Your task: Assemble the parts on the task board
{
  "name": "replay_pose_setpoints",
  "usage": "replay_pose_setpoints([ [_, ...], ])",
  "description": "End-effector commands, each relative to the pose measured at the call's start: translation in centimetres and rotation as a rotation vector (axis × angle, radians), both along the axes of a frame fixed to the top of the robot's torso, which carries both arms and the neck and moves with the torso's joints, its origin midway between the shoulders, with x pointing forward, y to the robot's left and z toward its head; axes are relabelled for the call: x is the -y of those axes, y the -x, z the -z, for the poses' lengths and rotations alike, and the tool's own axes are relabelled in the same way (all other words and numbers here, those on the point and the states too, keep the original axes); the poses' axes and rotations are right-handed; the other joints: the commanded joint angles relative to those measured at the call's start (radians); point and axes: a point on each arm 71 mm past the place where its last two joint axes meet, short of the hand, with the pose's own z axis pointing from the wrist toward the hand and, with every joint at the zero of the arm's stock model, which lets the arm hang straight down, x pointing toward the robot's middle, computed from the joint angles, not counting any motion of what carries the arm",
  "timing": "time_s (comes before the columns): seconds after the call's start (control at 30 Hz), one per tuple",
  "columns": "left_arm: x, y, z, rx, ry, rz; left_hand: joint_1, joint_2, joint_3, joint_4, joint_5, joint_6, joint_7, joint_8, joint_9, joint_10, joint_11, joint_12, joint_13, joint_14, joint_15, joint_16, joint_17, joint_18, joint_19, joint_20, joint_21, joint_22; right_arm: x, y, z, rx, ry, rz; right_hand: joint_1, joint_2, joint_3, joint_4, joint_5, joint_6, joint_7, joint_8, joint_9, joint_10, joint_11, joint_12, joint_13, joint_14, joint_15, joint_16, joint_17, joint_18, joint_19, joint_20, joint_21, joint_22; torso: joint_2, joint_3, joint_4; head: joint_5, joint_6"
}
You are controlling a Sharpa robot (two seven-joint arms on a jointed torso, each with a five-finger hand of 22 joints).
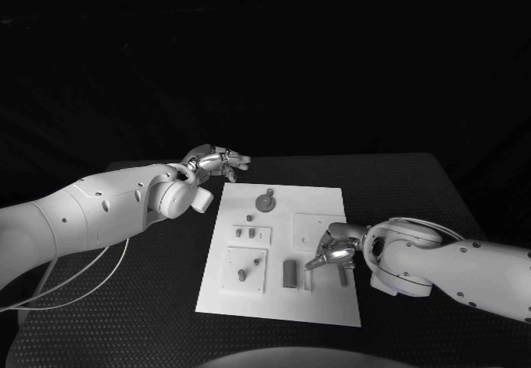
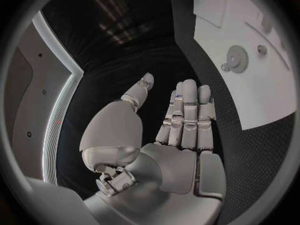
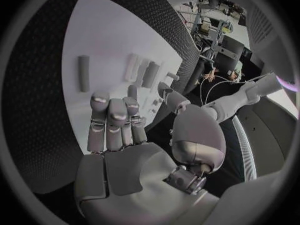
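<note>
The white task board lies in the middle of the black table. A grey gear sits near its far edge, small pegs stand mid-left, and a dark cylinder lies near the front. My right hand hovers over the board's right side, fingers apart and holding nothing. In the right wrist view, that hand is stretched out over the board and its grey pieces. My left hand hangs beyond the board's far left corner. In the left wrist view, the hand is flat and empty, beside the gear.
Black textured table surrounds the board on all sides. A pale cable loops below my left arm at the table's left edge. Raised square plates sit on the board's left half.
</note>
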Motion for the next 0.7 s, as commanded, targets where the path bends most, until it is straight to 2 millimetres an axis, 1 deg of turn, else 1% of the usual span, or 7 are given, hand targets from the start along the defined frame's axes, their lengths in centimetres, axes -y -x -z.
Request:
replay_pose_setpoints([
  [0.03,0.2,0.0,-0.1,0.006,0.006,0.016,-0.009,0.0,-0.002,0.006,-0.004,-0.002,-0.004,0.004,0.0,0.0,0.008,0.005,-0.001,-0.002,0.001,-0.003,0.001,0.013,0.0,-0.009,-0.004,0.001,1.4,-0.4,-0.6,0.007,-0.042,0.038,0.03,0.014,-0.003,-0.018,-0.005,-0.019,0.013,0.0,0.005,0.005,0.0,0.004,0.001,0.005,0.006,0.001,0.002,0.014,0.007,-0.002,0.006,0.0,0.0,-0.0004,-0.0019,-0.005,0.003],
  [0.13,0.2,0.0,-0.1,0.006,0.006,0.018,-0.009,0.0,-0.002,0.006,-0.004,-0.002,-0.004,0.004,0.0,0.0,0.008,0.005,-0.001,-0.002,0.001,-0.003,0.002,0.013,0.0,-0.009,-0.004,0.001,2.9,-0.9,-0.9,0.013,0.0,0.053,0.078,0.04,-0.007,-0.053,-0.006,-0.012,0.011,0.009,0.013,0.006,-0.001,0.005,0.002,0.004,0.006,0.0,0.003,0.014,0.004,-0.004,0.006,0.0,0.0,-0.0003,-0.0005,-0.008,0.005],
  [0.2,0.2,0.0,-0.1,0.006,0.006,0.018,-0.009,0.0,-0.002,0.006,-0.004,-0.002,-0.004,0.004,0.0,0.0,0.008,0.005,-0.001,-0.002,0.001,-0.003,0.002,0.013,0.0,-0.009,-0.004,0.001,3.6,-0.9,-0.7,0.006,0.041,0.05,0.096,0.045,-0.007,-0.065,-0.006,-0.009,0.01,0.013,0.017,0.011,-0.002,0.01,0.006,0.004,0.005,-0.001,0.002,0.014,0.003,-0.003,0.005,0.0,0.0,0.0002,-0.0008,-0.009,0.006],
  [0.27,0.3,0.0,-0.1,0.007,0.006,0.019,-0.009,0.0,-0.002,0.006,-0.004,-0.001,-0.004,0.005,0.0,0.0,0.008,0.005,-0.001,-0.002,0.001,-0.003,0.002,0.013,0.0,-0.009,-0.004,0.001,4.2,-0.9,-0.6,0.009,0.091,0.038,0.107,0.049,-0.01,-0.073,-0.006,-0.002,0.008,0.021,0.024,0.045,-0.004,0.047,0.036,0.004,0.004,-0.001,0.003,0.013,0.003,-0.001,0.005,-0.001,0.0,0.0008,-0.0011,-0.011,0.007],
  [0.4,0.3,0.1,-0.1,0.006,0.005,0.021,-0.009,0.0,-0.002,0.007,-0.004,-0.001,-0.004,0.005,0.0,0.0,0.008,0.005,-0.001,-0.002,0.001,-0.003,0.002,0.013,0.0,-0.009,-0.004,0.001,5.0,-0.7,-0.4,-0.005,0.18,0.022,0.098,0.05,-0.023,-0.069,-0.006,0.005,0.005,0.03,0.035,0.057,-0.006,0.064,0.051,0.005,0.003,-0.001,0.003,0.013,0.003,0.003,0.005,-0.002,0.0,0.0009,-0.0015,-0.011,0.007],
  [0.57,0.5,0.1,-0.2,0.007,0.007,0.024,-0.009,-0.001,-0.002,0.007,-0.004,0.0,-0.005,0.005,0.0,0.001,0.007,0.005,-0.001,-0.002,0.0,-0.003,0.002,0.013,0.0,-0.009,-0.005,0.001,5.4,-0.5,0.0,-0.034,0.224,0.036,0.074,0.056,-0.039,-0.053,-0.006,0.009,0.002,0.037,0.046,0.056,-0.009,0.066,0.054,0.005,0.001,-0.001,0.005,0.014,0.002,0.007,0.005,-0.003,0.0,0.0004,-0.0026,-0.014,0.005],
  [0.7,0.6,0.1,-0.1,0.007,0.008,0.026,-0.009,-0.001,-0.002,0.007,-0.004,0.0,-0.005,0.006,0.0,0.001,0.007,0.005,-0.001,-0.002,0.0,-0.003,0.002,0.013,0.0,-0.009,-0.005,0.001,5.3,-0.4,0.7,-0.038,0.249,0.053,0.062,0.062,-0.045,-0.045,-0.006,0.011,0.0,0.039,0.051,0.055,-0.011,0.066,0.055,0.005,0.0,-0.001,0.005,0.014,0.001,0.008,0.006,-0.003,0.0,0.0001,-0.0005,-0.016,0.003],
])
